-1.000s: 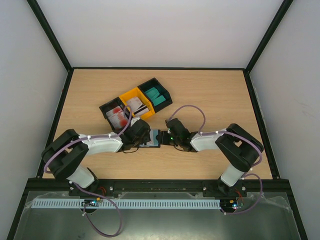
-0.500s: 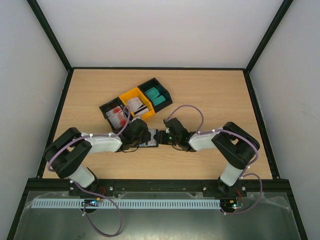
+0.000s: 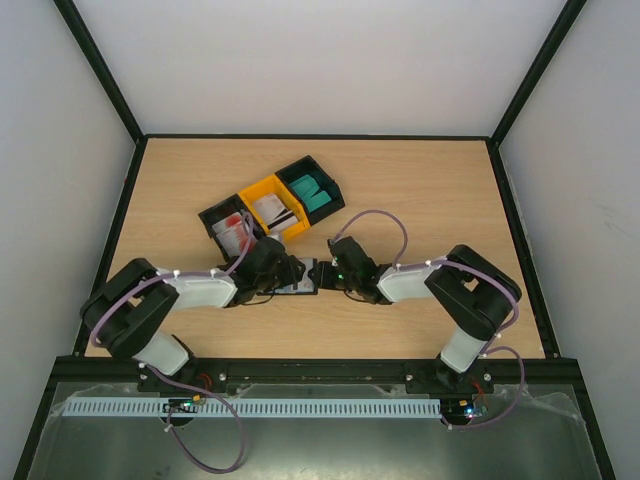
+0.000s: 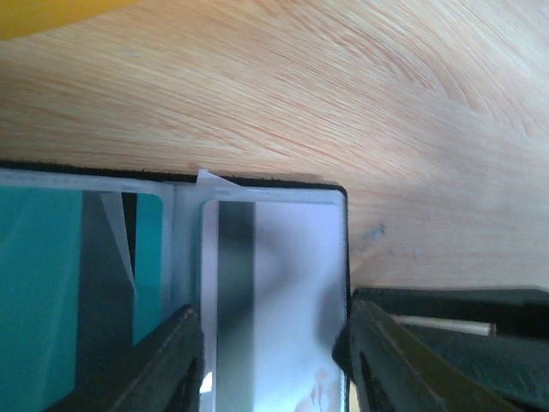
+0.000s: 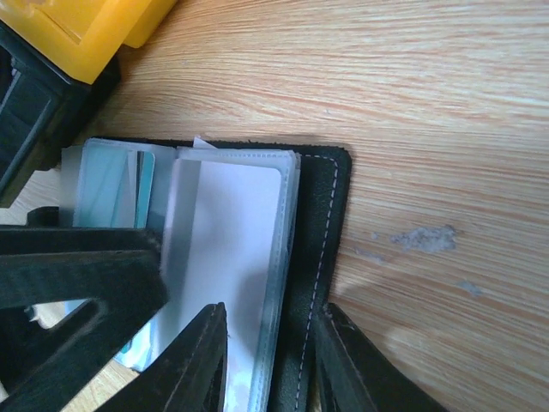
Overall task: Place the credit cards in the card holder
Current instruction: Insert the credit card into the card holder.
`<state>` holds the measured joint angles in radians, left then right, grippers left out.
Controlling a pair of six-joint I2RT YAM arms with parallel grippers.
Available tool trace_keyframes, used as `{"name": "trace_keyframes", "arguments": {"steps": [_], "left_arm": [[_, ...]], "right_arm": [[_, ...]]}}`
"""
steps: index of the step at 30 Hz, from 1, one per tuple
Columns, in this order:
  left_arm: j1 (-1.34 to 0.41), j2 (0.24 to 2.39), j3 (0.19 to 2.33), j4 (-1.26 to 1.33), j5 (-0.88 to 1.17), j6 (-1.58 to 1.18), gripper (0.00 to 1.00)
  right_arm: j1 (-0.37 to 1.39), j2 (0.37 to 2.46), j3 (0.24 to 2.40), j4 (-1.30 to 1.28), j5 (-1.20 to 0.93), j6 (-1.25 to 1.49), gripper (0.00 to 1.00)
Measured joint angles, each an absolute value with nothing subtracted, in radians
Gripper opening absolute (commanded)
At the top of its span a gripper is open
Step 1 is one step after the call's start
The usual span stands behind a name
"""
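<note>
The black card holder (image 3: 304, 277) lies open on the table between both arms. In the left wrist view a white credit card (image 4: 283, 283) with a dark stripe sits in its clear right-hand slot, and a teal credit card (image 4: 34, 283) fills the slot beside it. My left gripper (image 4: 273, 343) is open over the white card. My right gripper (image 5: 270, 343) is open around the holder's right edge. From above, the left gripper (image 3: 288, 272) and the right gripper (image 3: 326, 273) meet over the holder.
Three bins stand in a diagonal row just behind the holder: a black bin (image 3: 215, 216) with red-and-white cards, a yellow bin (image 3: 255, 190) with striped white cards, and a black bin (image 3: 331, 187) with teal cards. The yellow bin's corner (image 5: 94, 34) is close to the left wrist.
Both grippers and the holder have shifted slightly to the left. The left wrist has drawn back a little toward its base.
</note>
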<state>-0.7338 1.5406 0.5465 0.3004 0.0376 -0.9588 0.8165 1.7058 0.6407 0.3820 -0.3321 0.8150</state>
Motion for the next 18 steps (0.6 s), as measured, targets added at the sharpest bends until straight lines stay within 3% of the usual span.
{"name": "trace_keyframes", "arguments": {"steps": [9, 18], "left_arm": [[-0.736, 1.359, 0.561, 0.173, 0.008, -0.856, 0.97], [-0.7, 1.15, 0.587, 0.009, -0.163, -0.802, 1.0]], "right_arm": [[0.823, 1.597, 0.64, 0.178, -0.17, 0.811, 0.38], [0.823, 1.433, 0.64, 0.027, -0.085, 0.793, 0.51]]}}
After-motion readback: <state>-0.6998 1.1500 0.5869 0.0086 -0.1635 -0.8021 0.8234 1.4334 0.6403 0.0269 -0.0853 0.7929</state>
